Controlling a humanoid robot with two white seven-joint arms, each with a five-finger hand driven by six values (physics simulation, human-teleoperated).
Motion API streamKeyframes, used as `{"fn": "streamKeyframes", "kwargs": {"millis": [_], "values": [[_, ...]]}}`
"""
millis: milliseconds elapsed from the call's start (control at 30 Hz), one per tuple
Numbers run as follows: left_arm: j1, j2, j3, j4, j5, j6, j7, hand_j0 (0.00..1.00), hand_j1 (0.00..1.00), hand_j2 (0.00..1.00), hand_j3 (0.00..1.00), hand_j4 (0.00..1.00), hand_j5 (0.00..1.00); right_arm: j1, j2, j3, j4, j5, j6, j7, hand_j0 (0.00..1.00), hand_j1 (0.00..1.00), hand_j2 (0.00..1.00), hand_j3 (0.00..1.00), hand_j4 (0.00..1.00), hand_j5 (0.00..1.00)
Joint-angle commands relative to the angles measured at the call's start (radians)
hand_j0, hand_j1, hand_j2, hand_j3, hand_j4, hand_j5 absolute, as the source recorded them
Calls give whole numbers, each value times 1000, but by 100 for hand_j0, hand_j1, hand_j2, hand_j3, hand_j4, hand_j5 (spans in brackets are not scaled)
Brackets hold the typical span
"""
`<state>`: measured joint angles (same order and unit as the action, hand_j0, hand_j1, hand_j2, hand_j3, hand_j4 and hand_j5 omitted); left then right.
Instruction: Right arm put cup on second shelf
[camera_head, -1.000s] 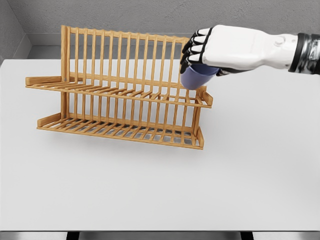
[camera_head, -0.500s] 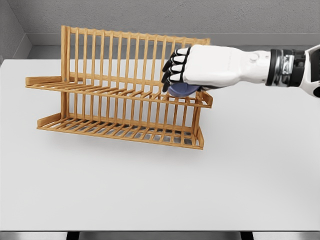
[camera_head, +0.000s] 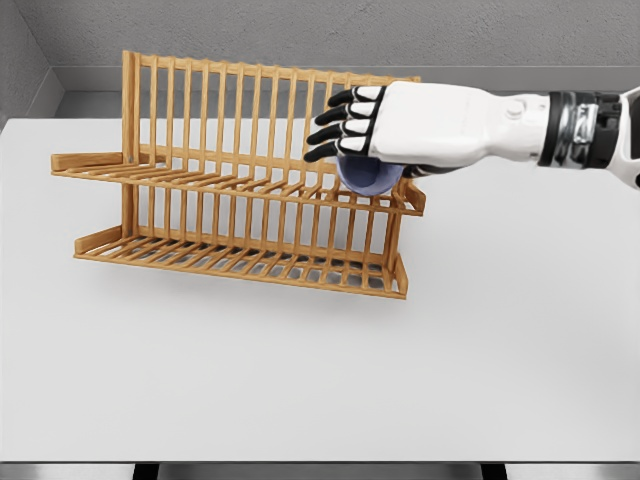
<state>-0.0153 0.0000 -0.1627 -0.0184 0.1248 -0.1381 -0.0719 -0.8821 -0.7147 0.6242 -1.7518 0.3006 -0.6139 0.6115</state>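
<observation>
Our right hand (camera_head: 372, 122) has its fingers spread above the blue cup (camera_head: 368, 174), which sits on the upper shelf of the wooden rack (camera_head: 240, 190) (near its right end). We should lift straight up from the rack, fingers wide, so nothing nudges the cup.

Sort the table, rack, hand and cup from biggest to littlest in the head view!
1. Table
2. Rack
3. Right hand
4. Cup, though the hand hides part of it, so its full size is unsure.
</observation>
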Motion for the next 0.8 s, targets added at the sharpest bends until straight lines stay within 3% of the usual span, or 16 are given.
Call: {"fn": "streamKeyframes", "kwargs": {"millis": [0, 100, 233, 267, 400, 500, 633, 767], "values": [[0, 0, 0, 0, -1, 0, 0, 100, 100, 100, 100, 100, 100, 0, -2, -32, 0, -5, 3, -1, 100, 100, 100, 100, 100, 100], [0, 0, 0, 0, -1, 0, 0, 100, 100, 100, 100, 100, 100, 0, -20, -44, 0, -8, 3, -1, 100, 100, 100, 100, 100, 100], [0, 0, 0, 0, -1, 0, 0, 100, 100, 100, 100, 100, 100, 14, -75, -167, -1, -14, 3, -1, 100, 100, 100, 100, 100, 100], [0, 0, 0, 0, 1, -1, 0, 100, 100, 100, 100, 100, 100, 40, -101, -211, 0, -14, 3, -1, 100, 100, 100, 100, 100, 100], [0, 0, 0, 0, -1, 0, 0, 100, 100, 100, 100, 100, 100, 256, -167, -501, 28, -17, 3, -1, 100, 100, 100, 100, 100, 100], [0, 0, 0, 0, -1, 0, 0, 100, 100, 100, 100, 100, 100, 363, -154, -561, 81, -14, 3, -1, 100, 100, 100, 100, 100, 100], [0, 0, 0, 0, -1, 0, 0, 100, 100, 100, 100, 100, 100, 537, -92, -587, 63, -8, 3, -1, 100, 100, 100, 100, 100, 100], [0, 0, 0, 0, -1, 0, 0, 100, 100, 100, 100, 100, 100, 569, -69, -587, 61, -8, 3, -1, 100, 100, 100, 100, 100, 100]]}}
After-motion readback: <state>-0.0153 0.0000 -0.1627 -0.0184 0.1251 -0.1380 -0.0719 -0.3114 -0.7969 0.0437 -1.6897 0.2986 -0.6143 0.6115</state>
